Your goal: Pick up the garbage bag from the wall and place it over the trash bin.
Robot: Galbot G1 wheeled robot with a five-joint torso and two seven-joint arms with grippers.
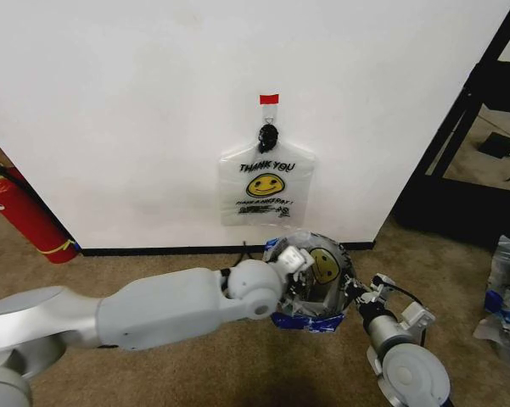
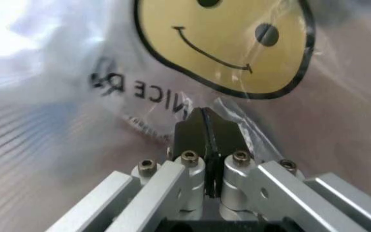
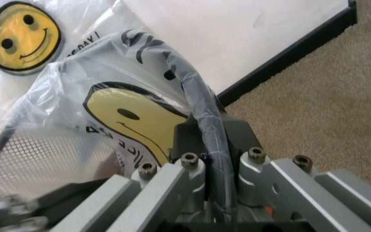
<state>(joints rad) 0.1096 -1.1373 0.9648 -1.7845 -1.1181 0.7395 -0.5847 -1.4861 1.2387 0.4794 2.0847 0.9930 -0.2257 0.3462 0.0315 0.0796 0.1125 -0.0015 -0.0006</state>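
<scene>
Tan carpet floor under trash bin and red fire extinguisher

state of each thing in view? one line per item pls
garbage bag: draped over the bin, pinched by both pincers
second bag: hanging flat from the hook
black hook: on the wall, holding that bag
trash bin: upright on the carpet, rim under plastic
left pincer: shut on bag film
right pincer: shut on the bagged rim

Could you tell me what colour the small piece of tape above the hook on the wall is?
The tape is red, seen best in the head view.
</scene>
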